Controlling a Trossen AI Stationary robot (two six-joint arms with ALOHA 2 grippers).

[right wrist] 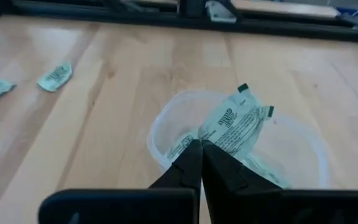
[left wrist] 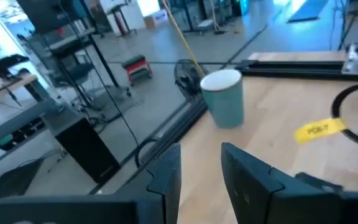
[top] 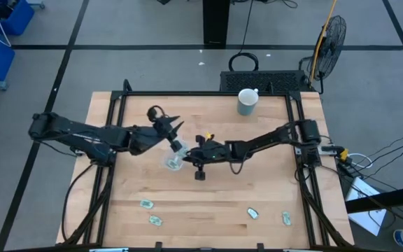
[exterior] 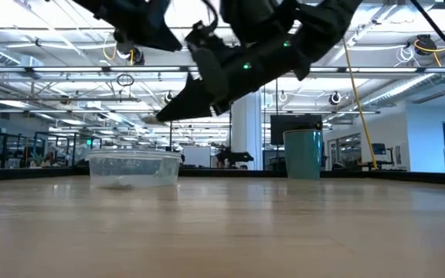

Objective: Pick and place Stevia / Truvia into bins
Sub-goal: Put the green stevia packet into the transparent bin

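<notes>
The clear bin (top: 173, 163) (right wrist: 303, 146) (exterior: 134, 168) stands on the table's middle, with a few green-and-white Stevia packets (right wrist: 183, 147) lying in it. My right gripper (right wrist: 201, 152) (top: 186, 155) hovers just over the bin's rim, shut on one more packet (right wrist: 234, 126). Loose packets lie flat near the table's near edge: two toward the left (top: 146, 204) (top: 157, 220) and two toward the right (top: 252, 213) (top: 286, 218). My left gripper (left wrist: 201, 177) (top: 171, 130) hangs open and empty above the table, just beyond the bin. My right gripper pinches the packet by its lower corner (right wrist: 211, 142) between the two fingertips. The fingers slant down from the table's right side. The packet is lifted clear and sticks out past the fingertips over the bin's opening.
A grey-green mug (top: 247, 101) (left wrist: 224, 98) (exterior: 303, 154) stands near the far edge. A yellow label (left wrist: 319, 129) and a dark cable are attached to my right arm. A black frame rail runs around the tabletop. The two arms sit close together over the middle.
</notes>
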